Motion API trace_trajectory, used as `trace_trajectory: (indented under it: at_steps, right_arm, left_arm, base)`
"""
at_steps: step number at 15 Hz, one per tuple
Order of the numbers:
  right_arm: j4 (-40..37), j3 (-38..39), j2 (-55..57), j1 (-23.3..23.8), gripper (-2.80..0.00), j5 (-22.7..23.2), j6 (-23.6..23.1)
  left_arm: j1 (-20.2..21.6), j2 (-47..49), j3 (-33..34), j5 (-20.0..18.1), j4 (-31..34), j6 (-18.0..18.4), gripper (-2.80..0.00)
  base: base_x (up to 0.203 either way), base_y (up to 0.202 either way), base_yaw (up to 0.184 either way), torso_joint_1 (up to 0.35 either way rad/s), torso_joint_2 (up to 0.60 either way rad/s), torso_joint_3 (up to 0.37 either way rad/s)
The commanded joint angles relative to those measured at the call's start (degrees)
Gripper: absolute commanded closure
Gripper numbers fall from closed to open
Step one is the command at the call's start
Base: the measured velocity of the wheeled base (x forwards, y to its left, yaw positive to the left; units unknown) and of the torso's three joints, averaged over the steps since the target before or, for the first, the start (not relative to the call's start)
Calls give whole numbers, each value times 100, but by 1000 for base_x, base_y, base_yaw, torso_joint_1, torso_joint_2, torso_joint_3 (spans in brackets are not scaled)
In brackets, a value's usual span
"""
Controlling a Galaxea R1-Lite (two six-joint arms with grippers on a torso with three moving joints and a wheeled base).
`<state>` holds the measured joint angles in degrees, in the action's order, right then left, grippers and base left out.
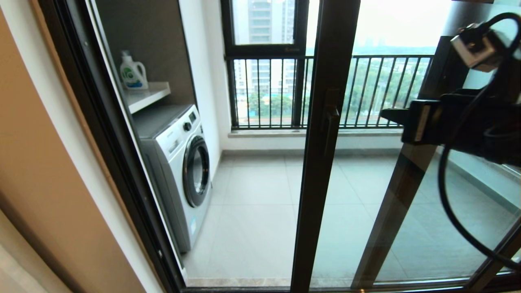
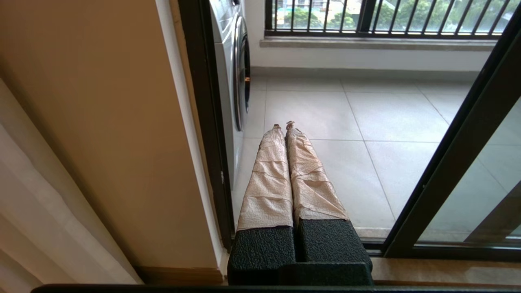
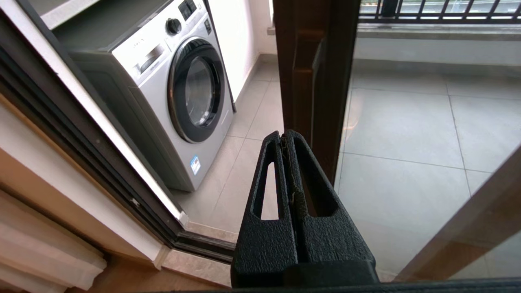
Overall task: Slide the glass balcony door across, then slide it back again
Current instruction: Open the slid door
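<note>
The glass balcony door (image 1: 325, 183) stands partly slid aside, its dark brown stile upright in the middle of the head view, with the dark bar handle (image 1: 330, 130) on it. An opening lies to its left. My right gripper (image 1: 386, 116) is shut and empty, held at handle height to the right of the stile, in front of the glass. In the right wrist view its black fingertips (image 3: 283, 136) sit just before the stile (image 3: 325, 81), below the handle (image 3: 303, 73). My left gripper (image 2: 284, 125), tape-wrapped and shut on nothing, points low into the opening; the door's edge (image 2: 456, 162) is beside it.
A white washing machine (image 1: 179, 162) fills the balcony's left side, under a shelf holding a detergent bottle (image 1: 133, 73). The dark fixed jamb (image 1: 101, 142) bounds the opening on the left. A barred window (image 1: 264, 93) closes the far end. A black cable (image 1: 452, 211) loops off my right arm.
</note>
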<state>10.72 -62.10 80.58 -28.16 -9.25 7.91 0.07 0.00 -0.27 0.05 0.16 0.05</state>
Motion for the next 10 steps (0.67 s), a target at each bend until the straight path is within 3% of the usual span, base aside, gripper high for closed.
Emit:
trace_trajectory:
  at_steps: [1,3,6,10]
  right_arm:
    - [606,-115,1060,41,0,-5,-71]
    - [931,-374,1497,89,0,-5,-275]
    - [1139,-653,1985,161,0,160,-223]
    - [1539,-917,2424,807,0,193,-209]
  left_arm:
    - [1,9,0,4,2,-4,0]
    - [1,9,0,4,2,-4,0]
    - [1,9,0,4,2,-4,0]
    - [1,9,0,4,2,-5,0]
  base:
    - [0,0,0,0,0,0]
    - [0,0,0,0,0,0]
    - [0,0,0,0,0,0]
    - [0,0,0,0,0,0]
